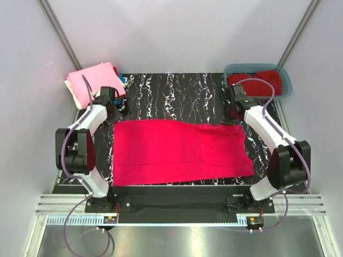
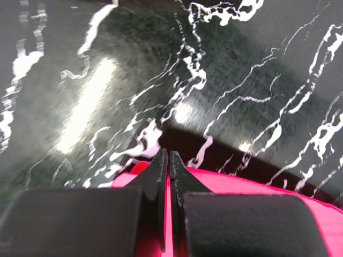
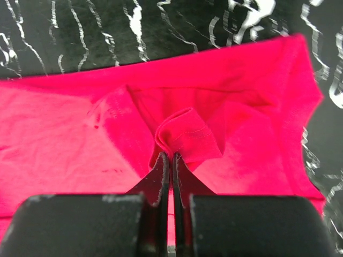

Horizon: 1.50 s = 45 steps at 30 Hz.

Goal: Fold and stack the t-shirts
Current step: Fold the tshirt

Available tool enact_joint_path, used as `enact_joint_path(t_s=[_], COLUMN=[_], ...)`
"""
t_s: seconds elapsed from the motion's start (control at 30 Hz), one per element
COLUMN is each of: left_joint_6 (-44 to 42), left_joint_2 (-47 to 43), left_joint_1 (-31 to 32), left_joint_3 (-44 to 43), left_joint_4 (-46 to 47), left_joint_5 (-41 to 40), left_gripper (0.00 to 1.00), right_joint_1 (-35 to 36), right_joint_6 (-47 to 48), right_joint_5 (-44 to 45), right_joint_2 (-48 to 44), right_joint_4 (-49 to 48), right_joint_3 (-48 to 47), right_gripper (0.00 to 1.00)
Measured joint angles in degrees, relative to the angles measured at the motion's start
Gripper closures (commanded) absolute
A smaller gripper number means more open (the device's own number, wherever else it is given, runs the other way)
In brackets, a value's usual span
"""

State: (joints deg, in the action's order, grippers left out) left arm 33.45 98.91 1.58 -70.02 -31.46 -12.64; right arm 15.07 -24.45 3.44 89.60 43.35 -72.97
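Note:
A bright pinkish-red t-shirt lies spread flat on the black marbled mat. My left gripper sits at the shirt's far left corner. In the left wrist view the gripper is shut, with the red shirt's edge pinched between the jaws. My right gripper is at the far right corner. In the right wrist view it is shut on a raised fold of the shirt's hemmed edge.
A stack of folded shirts with a light pink one on top sits at the far left corner. At the far right, a teal tub holds a darker red shirt. Grey walls enclose the table.

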Motion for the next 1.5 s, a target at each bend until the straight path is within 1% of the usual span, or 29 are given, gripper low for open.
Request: enact_joint_path(t_s=[0.13, 0.47, 0.8, 1.0, 1.17, 1.37, 1.4, 1.43, 1.47, 1.5], left_joint_6=[-0.5, -0.6, 0.4, 1.6, 2.4, 4.1, 4.5, 4.8, 5.4, 5.9], left_joint_2=[-5.2, -13.2, -24.6, -30.2, -33.3, -38.6, -39.6, -40.3, -41.3, -42.3], left_joint_1=[0.1, 0.2, 0.6, 1.6, 1.9, 2.2, 2.2, 2.3, 2.6, 2.9], left_joint_3=[4.1, 12.5, 19.7, 24.0, 26.8, 31.7, 32.7, 33.3, 34.0, 34.6], left_joint_4=[-0.2, -0.7, -1.7, -2.5, -3.4, -3.6, -3.8, -4.1, -4.3, -4.7], left_joint_5=[-1.3, -1.6, -1.6, -1.6, -1.6, -1.6, -1.6, -1.6, -1.6, -1.6], left_gripper=[1.0, 1.0, 1.0, 1.0, 1.0, 1.0, 0.98, 0.94, 0.83, 0.75], right_joint_1=[-0.2, -2.9, -3.1, -3.2, -3.2, -3.3, -3.3, -3.3, -3.3, -3.4], right_joint_6=[-1.4, -5.6, -7.6, -10.6, -15.0, -22.0, -23.2, -24.6, -25.6, -26.7], right_joint_5=[2.9, 8.0, 8.0, 8.4, 8.2, 5.8, 5.4, 4.9, 4.7, 4.4], right_joint_2=[-4.4, -14.4, -22.1, -25.0, -27.9, -33.5, -34.1, -34.6, -34.8, -34.9], right_joint_4=[1.1, 4.9, 7.7, 10.7, 12.1, 12.5, 12.5, 12.6, 12.7, 12.8], right_joint_3=[3.3, 11.5, 16.0, 16.2, 17.4, 24.4, 25.4, 26.3, 26.8, 27.3], right_gripper=[1.0, 1.0, 1.0, 1.0, 1.0, 1.0, 1.0, 0.93, 0.88, 0.8])
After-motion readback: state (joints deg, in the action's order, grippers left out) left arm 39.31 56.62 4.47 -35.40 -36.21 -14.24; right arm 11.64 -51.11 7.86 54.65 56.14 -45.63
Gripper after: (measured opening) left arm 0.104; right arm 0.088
